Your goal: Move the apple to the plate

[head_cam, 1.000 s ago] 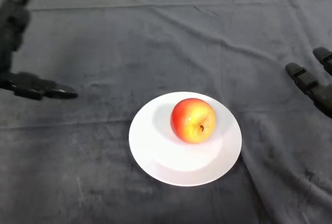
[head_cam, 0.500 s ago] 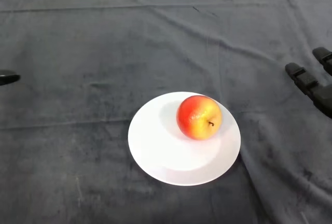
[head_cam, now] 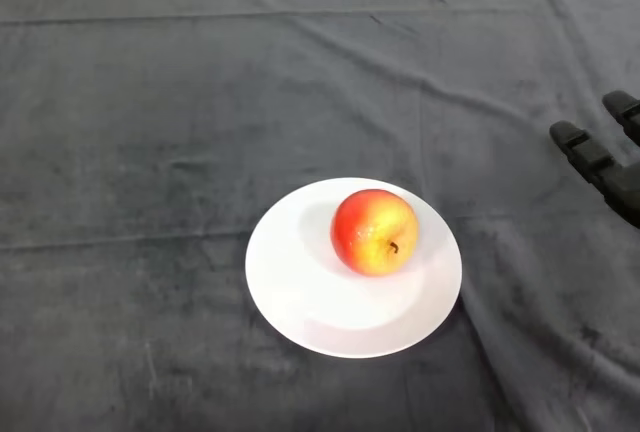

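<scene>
A red and yellow apple (head_cam: 374,232) sits on a round white plate (head_cam: 296,292), slightly right of the plate's centre and toward its far side. Its stem end faces the front right. The plate lies on the dark cloth near the middle of the table, toward the front.
The dark cloth (head_cam: 200,102) covers the whole table, with folds and creases to the right of the plate. Black fingers of an idle hand (head_cam: 598,164) hover above the cloth at the right edge.
The left hand has moved off past the left edge and is gone from view. The apple rocked to the right on the plate and settled back.
</scene>
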Tool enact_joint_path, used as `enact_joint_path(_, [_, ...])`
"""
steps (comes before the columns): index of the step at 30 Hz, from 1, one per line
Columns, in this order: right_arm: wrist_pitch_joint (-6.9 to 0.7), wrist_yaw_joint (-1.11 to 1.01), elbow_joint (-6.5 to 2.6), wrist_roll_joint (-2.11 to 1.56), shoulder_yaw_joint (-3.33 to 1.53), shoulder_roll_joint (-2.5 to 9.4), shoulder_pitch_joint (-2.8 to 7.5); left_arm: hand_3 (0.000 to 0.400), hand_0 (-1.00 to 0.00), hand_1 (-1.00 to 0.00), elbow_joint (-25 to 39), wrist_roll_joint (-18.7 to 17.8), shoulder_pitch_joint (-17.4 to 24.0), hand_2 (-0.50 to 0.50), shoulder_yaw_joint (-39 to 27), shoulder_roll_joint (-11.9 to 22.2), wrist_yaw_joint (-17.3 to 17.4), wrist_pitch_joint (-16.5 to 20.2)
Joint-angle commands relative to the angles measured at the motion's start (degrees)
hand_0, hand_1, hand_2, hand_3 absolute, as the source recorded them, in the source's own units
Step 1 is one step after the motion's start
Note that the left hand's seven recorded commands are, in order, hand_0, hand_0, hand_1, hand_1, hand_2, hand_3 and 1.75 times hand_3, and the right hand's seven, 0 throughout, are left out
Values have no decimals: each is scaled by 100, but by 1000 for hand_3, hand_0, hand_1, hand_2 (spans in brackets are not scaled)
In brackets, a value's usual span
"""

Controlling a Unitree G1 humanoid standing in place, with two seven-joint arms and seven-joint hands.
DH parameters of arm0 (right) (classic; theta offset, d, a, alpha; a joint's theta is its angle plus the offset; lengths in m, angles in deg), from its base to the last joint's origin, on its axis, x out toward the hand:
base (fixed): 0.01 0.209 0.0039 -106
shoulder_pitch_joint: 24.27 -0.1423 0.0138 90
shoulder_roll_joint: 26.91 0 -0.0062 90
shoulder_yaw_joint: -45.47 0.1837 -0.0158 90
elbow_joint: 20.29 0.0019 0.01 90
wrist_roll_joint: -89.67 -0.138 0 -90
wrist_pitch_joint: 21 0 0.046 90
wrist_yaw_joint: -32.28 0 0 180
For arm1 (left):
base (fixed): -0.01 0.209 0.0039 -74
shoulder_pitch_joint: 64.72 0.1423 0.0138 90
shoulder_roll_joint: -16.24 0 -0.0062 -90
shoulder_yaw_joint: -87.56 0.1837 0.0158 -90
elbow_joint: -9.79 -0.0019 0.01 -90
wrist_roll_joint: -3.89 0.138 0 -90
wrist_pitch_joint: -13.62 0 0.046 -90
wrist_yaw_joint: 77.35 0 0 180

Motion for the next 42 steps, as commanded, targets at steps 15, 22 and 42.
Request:
enact_joint_path(15, [-7, -38, 192, 20, 107, -135, -116, 0, 0, 0, -812, -21, 146, 0, -682, 222, -646, -557])
enact_joint_path(22, [-7, -41, 183, 20, 109, -138, -120, 0, 0, 0, -975, 3, 72, 0, -732, 196, -680, -665])
enact_joint_path(42, [-5, -49, 166, 23, 112, -143, -127, 0, 0, 0, -1192, 30, -20, 0, -744, 199, -574, -751])
